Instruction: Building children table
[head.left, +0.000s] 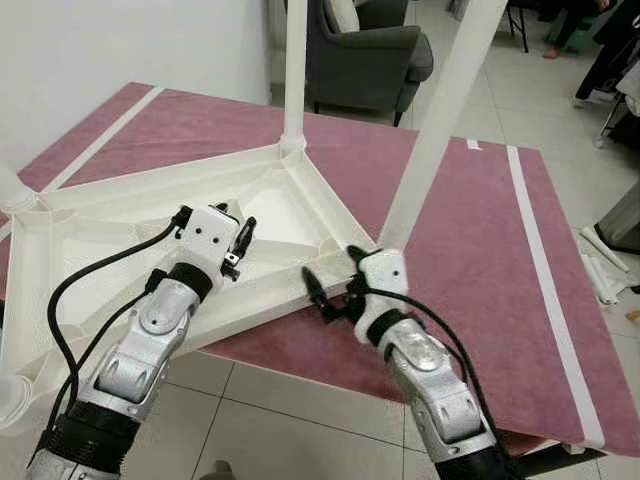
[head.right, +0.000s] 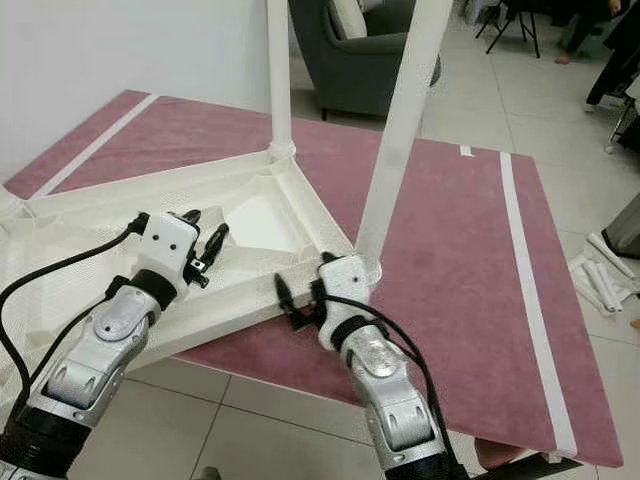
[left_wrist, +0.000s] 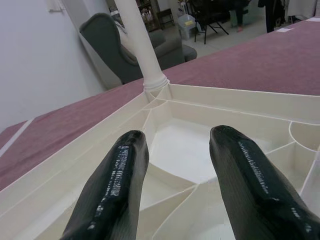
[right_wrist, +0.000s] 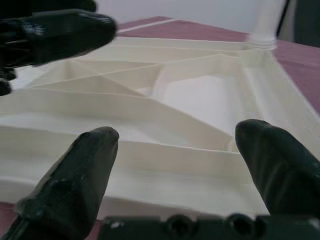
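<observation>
A white plastic children's table (head.left: 95, 215) lies upside down on a maroon mat (head.left: 480, 250), ribbed underside up. One white leg (head.left: 294, 70) stands in its far corner. Another leg (head.left: 440, 120) stands tilted in the near right corner. My left gripper (head.left: 238, 224) hovers open over the ribbed inside of the frame (left_wrist: 180, 150), holding nothing. My right gripper (head.left: 331, 272) is open at the table's near rim (right_wrist: 165, 150), just left of the tilted leg's base, its fingers spread along the rim's line.
A grey armchair (head.left: 365, 50) stands beyond the mat. White stripes (head.left: 545, 270) run along the mat. Loose white parts (head.left: 603, 268) lie on the tiled floor at right. A white wall (head.left: 100, 50) closes the left side. Tiled floor (head.left: 290, 420) lies below my arms.
</observation>
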